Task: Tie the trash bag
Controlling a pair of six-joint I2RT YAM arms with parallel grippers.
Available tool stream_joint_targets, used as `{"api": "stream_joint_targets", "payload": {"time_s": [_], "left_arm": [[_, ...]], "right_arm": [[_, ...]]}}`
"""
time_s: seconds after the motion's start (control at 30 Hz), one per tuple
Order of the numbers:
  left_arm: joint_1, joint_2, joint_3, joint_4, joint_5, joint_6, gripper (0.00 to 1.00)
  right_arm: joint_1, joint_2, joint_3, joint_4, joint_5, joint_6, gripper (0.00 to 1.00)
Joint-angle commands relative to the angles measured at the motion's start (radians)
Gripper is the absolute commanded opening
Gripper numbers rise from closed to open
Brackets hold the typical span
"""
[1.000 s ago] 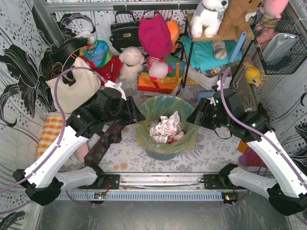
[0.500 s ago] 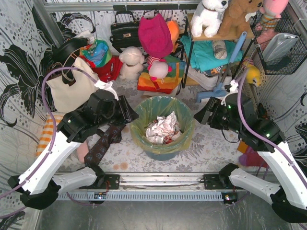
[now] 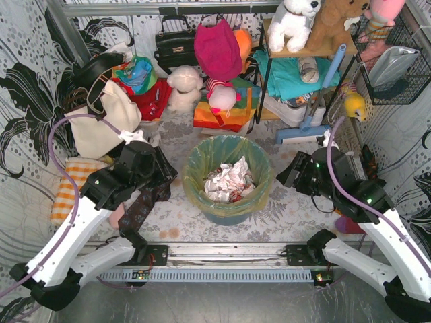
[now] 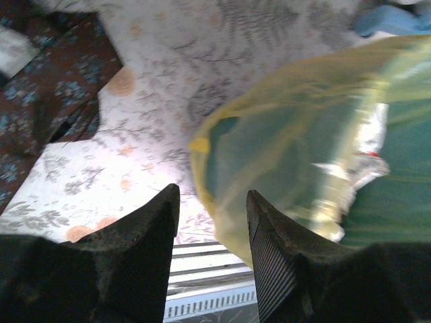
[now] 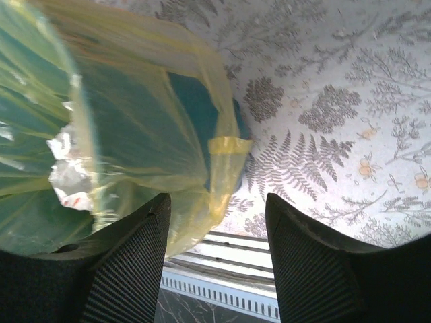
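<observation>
The left gripper, black with ribbed pads, has its jaws apart and nothing between them. It hangs just to the left of the round teal plastic bin, short of touching it. The right gripper is the same, jaws spread and empty, just off the bin's right side. In the right wrist view a folded yellow edge of the liner shows beyond the gap between the jaws, but no pad appears to touch it. The trash bag, a thin translucent yellow-green plastic liner, sits inside the bin. Its mouth is wide open and its top is folded down over the outside of the bin's rim all the way round. Crumpled white paper lies loose at the bottom of it, in the middle of the bin. By this showing the tying has not begun. No part of the rim is lifted off the bin, nothing is gathered or twisted, and no knot or loop is to be seen. What is left is nearly the whole job. Each side of the folded-over edge must be pinched and peeled up off the bin's rim. The two sides must then be drawn together over the paper and knotted. The plastic looks slack and crinkly, so a firm pinch on the doubled fold is likely needed first.
</observation>
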Motion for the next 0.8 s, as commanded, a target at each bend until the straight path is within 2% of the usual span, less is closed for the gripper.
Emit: {"api": "stream_joint_targets", "payload": {"time_s": [0.0,0.27,0.57,0.77], "left_arm": [[0.065,-0.028,-0.118,0.06,0.033,-0.002,0.52],[0.109,-0.029,-0.263,0.179,0.177,-0.013,0.52],[0.11,-0.022,-0.241,0.182,0.196,-0.005,0.52],[0.109,-0.024,-0.231,0.174,0.194,-0.005,0.52]], "right_arm": [[0.008,-0.067,-0.104,0.037,0.023,0.063,0.57],[0.008,-0.082,-0.308,0.206,-0.09,0.118,0.56],[0.008,-0.014,-0.376,0.358,-0.12,0.129,0.57],[0.008,0.0,-0.437,0.4,-0.122,0.128,0.57]]}}
